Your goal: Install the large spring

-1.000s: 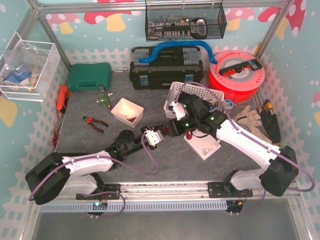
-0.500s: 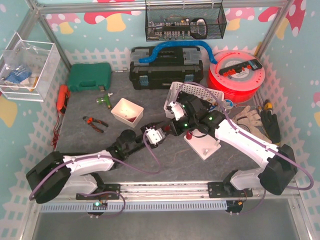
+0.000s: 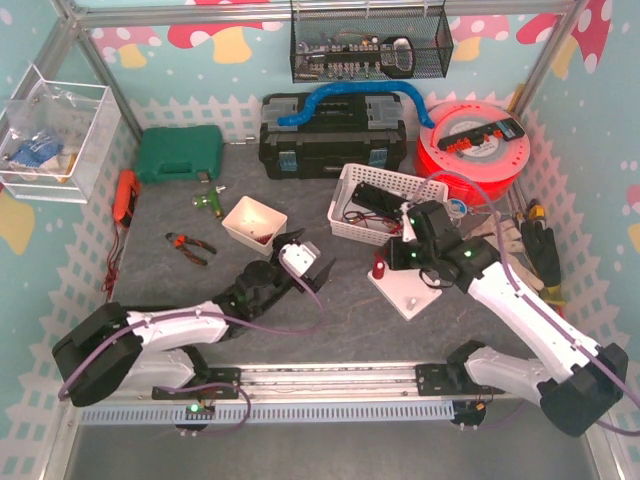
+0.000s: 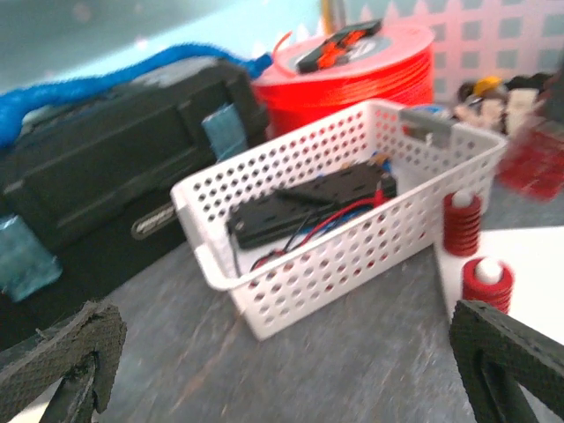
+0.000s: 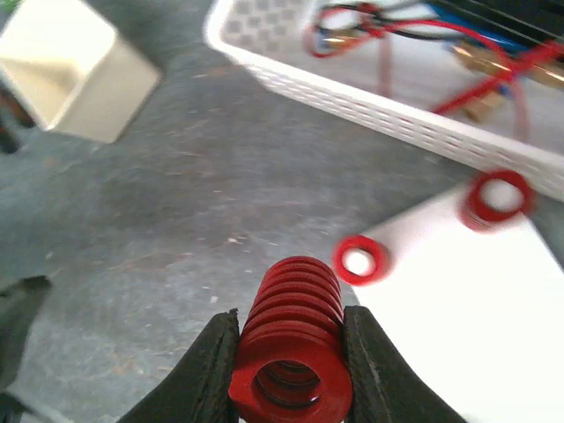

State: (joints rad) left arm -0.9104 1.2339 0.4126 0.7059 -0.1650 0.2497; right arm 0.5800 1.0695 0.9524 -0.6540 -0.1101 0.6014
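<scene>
The large spring (image 5: pixel 295 308) clamped beside the white plate (image 5: pixel 458 308)
It is gripped by the right gripper (image 5: pixel 293 361), wrist pitched downward; the left gripper (image 4: pixel 282 366), jaws spread wide, is held raised, left of the plate.

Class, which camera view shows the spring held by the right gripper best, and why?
Right wrist view: the spring fills the foreground, coils clear, clamped in the right gripper. In the top view the gripper hides it. The left wrist view shows at most a red blur.
</scene>
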